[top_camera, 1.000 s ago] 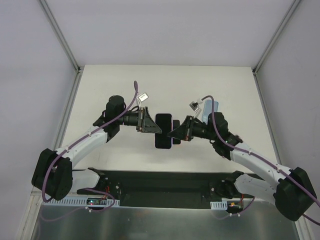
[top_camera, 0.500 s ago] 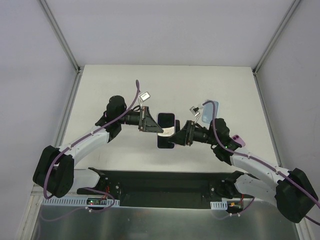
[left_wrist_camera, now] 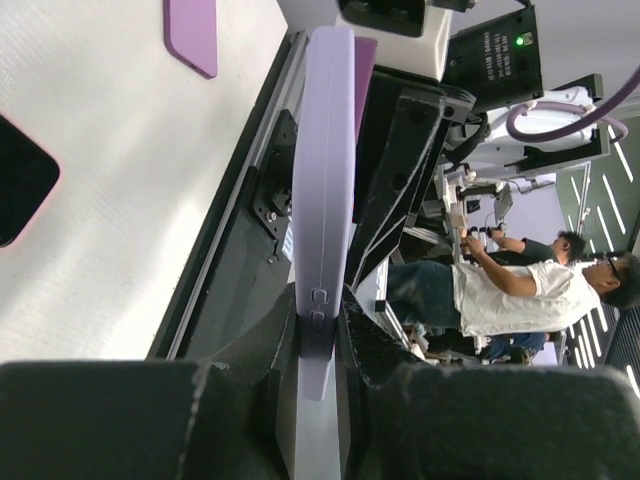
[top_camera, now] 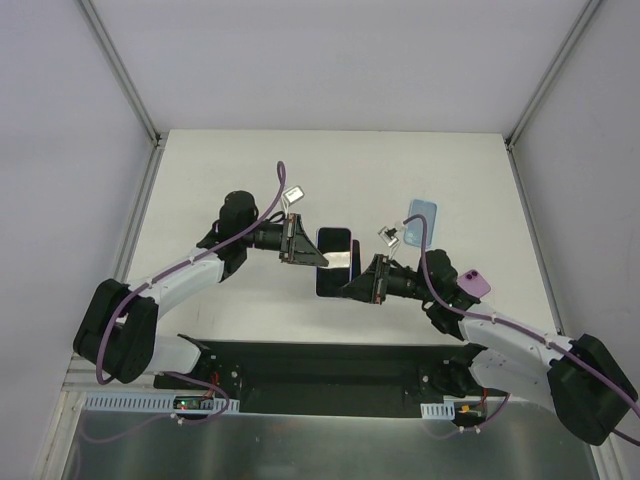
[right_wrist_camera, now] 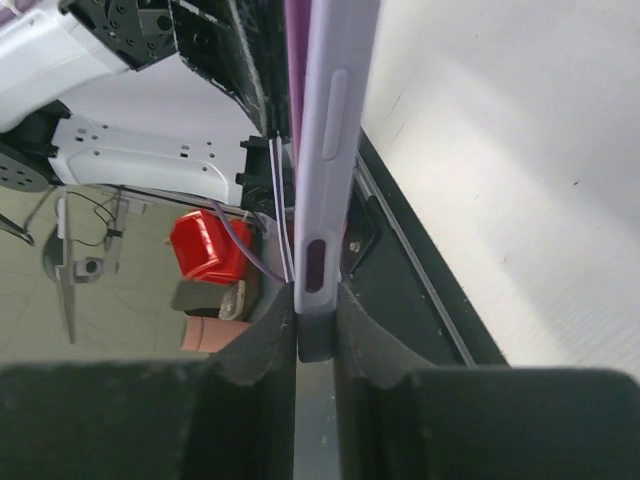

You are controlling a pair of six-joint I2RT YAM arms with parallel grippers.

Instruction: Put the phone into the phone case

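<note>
Top view – position: We find the lavender phone case (top_camera: 335, 258) held flat above the middle of the tabletop (top_camera: 250, 170), dark face up, between the two arms.
Top view – left claw: The left claw (top_camera: 303, 247) pinches the case's left long edge.
Top view – right claw: The right claw (top_camera: 358, 288) pinches its lower right edge.
Top view – phone: We cannot tell whether the dark face is the phone's screen or the case's lining.
Top view – other items: A light blue case (top_camera: 422, 214) and a purple case (top_camera: 472, 283) lie on the tabletop, well apart from the work.
Left wrist – grip: Both fingers of the left claw (left_wrist_camera: 322, 305) press on the case (left_wrist_camera: 325, 150), which is seen edge-on.
Left wrist – tabletop: A dark slab (left_wrist_camera: 18, 178) with a pinkish rim lies below. It may be the phone, but we cannot confirm this.
Left wrist – handling: We judge the case light, thin and flexible at the rim, so twisting would bend it.
Right wrist – grip: The right claw (right_wrist_camera: 318, 300) clamps the same rim (right_wrist_camera: 335, 120) across its thickness.
Right wrist – hold points: A button bump and an oval cutout interrupt the edge. We advise gripping the plain wall away from them.
Right wrist – surface: It looks smooth, and we judge it liable to slip under a light pinch.
Right wrist – background: A red object (right_wrist_camera: 208, 250) sits beyond the tabletop.
Markings: We read no brand or label. Print beside a green light in the left wrist view is too small to read.
</note>
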